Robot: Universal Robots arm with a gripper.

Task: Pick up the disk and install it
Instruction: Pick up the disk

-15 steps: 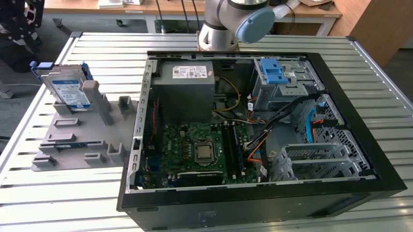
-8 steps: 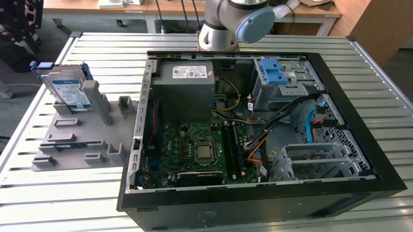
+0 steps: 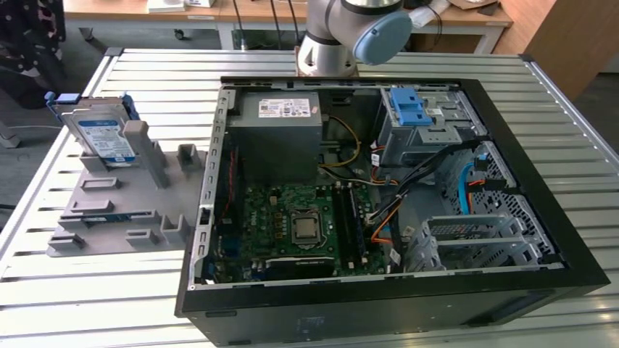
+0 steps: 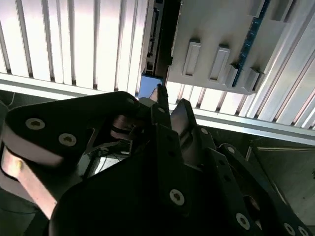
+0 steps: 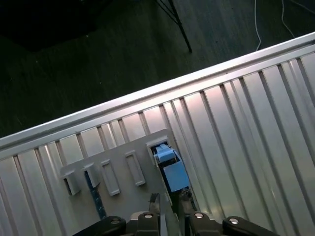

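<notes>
The disk (image 3: 104, 134), silver with a white and blue label, stands upright in a blue carrier at the far end of a grey holder (image 3: 116, 199), at the exterior view's left. In the first wrist view, the carrier's blue top edge (image 5: 170, 167) lies just beyond my gripper (image 5: 170, 205). In the second wrist view, the gripper (image 4: 172, 101) hovers over the table edge by a blue corner (image 4: 150, 86) of the carrier. Its fingers are drawn together with nothing between them, and it does not touch the disk.
An open black computer case (image 3: 387, 188) lies on the slatted metal table (image 3: 145, 65). It holds a motherboard, a grey power supply (image 3: 275, 134) and a blue-latched drive cage (image 3: 421, 116). The arm's base (image 3: 338, 36) stands behind the case.
</notes>
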